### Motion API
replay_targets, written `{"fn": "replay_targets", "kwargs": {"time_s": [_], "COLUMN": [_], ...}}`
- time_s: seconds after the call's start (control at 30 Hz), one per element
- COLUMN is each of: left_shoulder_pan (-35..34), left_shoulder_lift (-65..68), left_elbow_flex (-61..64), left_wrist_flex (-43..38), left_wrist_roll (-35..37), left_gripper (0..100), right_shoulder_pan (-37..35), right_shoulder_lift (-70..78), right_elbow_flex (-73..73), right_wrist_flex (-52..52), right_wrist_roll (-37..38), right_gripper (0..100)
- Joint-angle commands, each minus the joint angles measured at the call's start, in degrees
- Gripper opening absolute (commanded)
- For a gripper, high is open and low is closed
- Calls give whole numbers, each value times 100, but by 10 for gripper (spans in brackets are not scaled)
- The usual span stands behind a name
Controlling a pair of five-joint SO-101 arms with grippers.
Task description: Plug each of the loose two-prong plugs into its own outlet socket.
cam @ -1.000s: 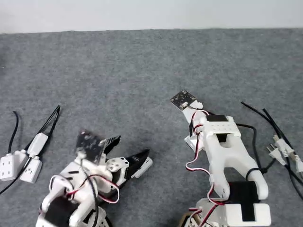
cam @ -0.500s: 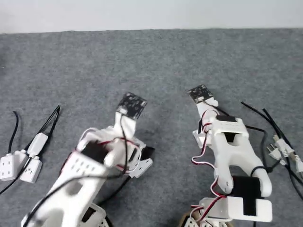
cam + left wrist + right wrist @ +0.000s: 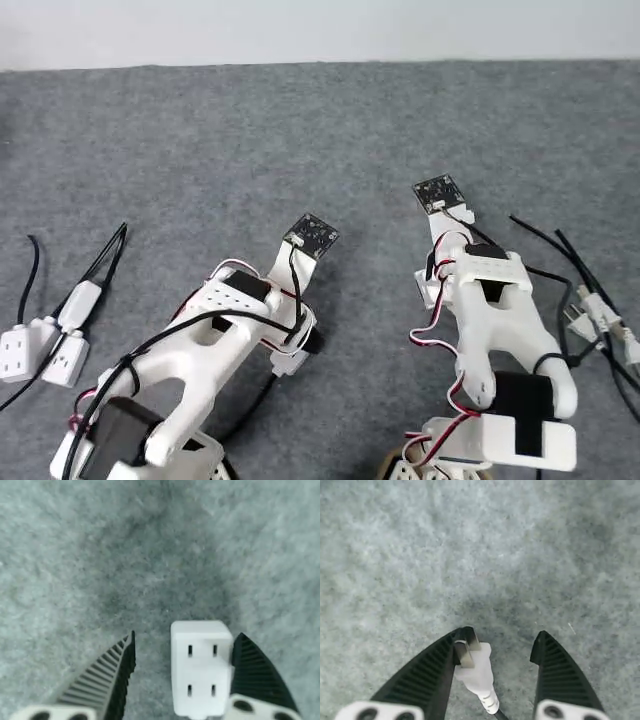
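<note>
A white outlet socket (image 3: 201,667) with two pairs of slots lies on the grey carpet between the fingers of my left gripper (image 3: 186,636). The gripper is open, and the socket rests against one finger with a wide gap to the other. My right gripper (image 3: 504,632) is open over a white two-prong plug (image 3: 476,672), which lies against the inside of one finger, prongs pointing away from the camera. In the high view the left arm (image 3: 225,320) stands at lower centre-left and the right arm (image 3: 490,300) at lower right.
Several more white sockets (image 3: 40,352) with black cables lie at the left edge of the carpet. Three loose plugs (image 3: 595,318) and their black cables (image 3: 545,245) lie at the right edge. Open grey carpet (image 3: 300,130) stretches behind both arms.
The left arm has come down, and its wrist now stands over the socket. The right arm's wrist has shifted a little to the right and farther back.
</note>
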Motion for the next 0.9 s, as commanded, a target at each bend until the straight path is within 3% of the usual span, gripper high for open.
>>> {"fn": "replay_targets", "kwargs": {"time_s": [0.0,0.3,0.4,0.5,0.6,0.7,0.87], "left_shoulder_pan": [-123,-35,-18,-9,0,9,246], "left_shoulder_lift": [18,18,9,18,18,-44,-26], "left_elbow_flex": [-171,145,154,136,127,119,-418], "left_wrist_flex": [-26,-202,-193,-193,-193,-185,440], "left_wrist_roll": [-501,-809,-835,-835,-870,-1442,-3446], "left_gripper": [295,282,185,22,19,11,11], "right_shoulder_pan": [75,75,75,75,75,84,365], "right_shoulder_lift": [-13,4,4,4,4,-13,-40], "right_elbow_flex": [-273,-273,-273,-273,-273,-273,-264], "right_wrist_flex": [-92,-92,-92,-92,-92,-92,-347], "right_wrist_roll": [-35,-35,-35,-35,-35,-70,-369], "right_gripper": [212,212,212,212,212,211,165]}}
